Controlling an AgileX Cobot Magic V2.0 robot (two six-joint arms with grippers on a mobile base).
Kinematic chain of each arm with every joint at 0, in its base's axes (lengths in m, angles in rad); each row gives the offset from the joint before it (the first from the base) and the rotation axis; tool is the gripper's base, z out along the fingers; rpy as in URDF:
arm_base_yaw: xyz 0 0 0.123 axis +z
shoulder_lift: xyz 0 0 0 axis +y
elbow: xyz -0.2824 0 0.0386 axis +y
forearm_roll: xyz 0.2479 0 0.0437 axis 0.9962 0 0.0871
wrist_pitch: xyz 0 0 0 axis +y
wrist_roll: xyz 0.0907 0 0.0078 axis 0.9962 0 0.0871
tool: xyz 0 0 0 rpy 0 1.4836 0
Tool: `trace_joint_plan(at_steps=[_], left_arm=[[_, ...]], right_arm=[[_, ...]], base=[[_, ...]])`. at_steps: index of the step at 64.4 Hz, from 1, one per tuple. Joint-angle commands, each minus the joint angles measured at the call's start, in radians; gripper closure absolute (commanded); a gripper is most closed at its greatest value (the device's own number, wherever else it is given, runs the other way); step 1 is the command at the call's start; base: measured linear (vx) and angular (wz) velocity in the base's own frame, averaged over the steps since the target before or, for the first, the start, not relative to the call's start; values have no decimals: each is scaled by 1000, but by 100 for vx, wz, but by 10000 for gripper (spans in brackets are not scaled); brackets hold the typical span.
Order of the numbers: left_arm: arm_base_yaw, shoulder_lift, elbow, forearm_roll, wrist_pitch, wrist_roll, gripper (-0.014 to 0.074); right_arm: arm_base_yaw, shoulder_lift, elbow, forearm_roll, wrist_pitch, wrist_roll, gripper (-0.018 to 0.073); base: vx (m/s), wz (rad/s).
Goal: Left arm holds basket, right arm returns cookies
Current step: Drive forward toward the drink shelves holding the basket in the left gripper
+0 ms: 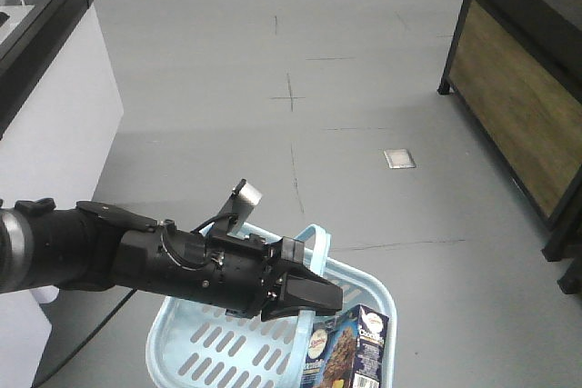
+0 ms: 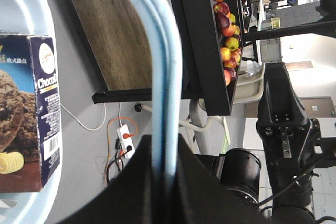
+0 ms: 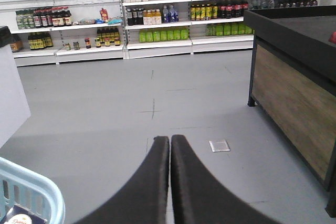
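At far left in the front view, a white cabinet with a dark top. Just below it, the left arm, thick and black with an exposed cable, stretched rightward above the grey floor. Topped near the wrist by a small silver-white tab. Ending in the left claw, clamped tight on the pale blue handle of the basket. From the left wrist view, black fingers pinching that handle with no gap left. Inside the basket, against its right-hand wall, the cookies: upright, dark navy, cookie picture facing outward. Further right, the right claw, fingers pressed together along their length, gripping nothing, held above bare floor. At the lower left of its own view, a corner of the basket, with the cookies apart from this claw. At far right, a black stand with a wood-panelled side, and fruit piled on top.
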Motion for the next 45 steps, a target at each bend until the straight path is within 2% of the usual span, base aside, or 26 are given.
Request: trace_joint_plan(at_steps=[1, 45], left_arm=[[-1, -55, -26, -74, 75, 9, 604], [-1, -55, -26, -74, 73, 9, 604]], right_arm=[[1, -10, 2, -4, -74, -6, 568], [1, -10, 2, -4, -74, -6, 568]], base=[[29, 0], [31, 6]])
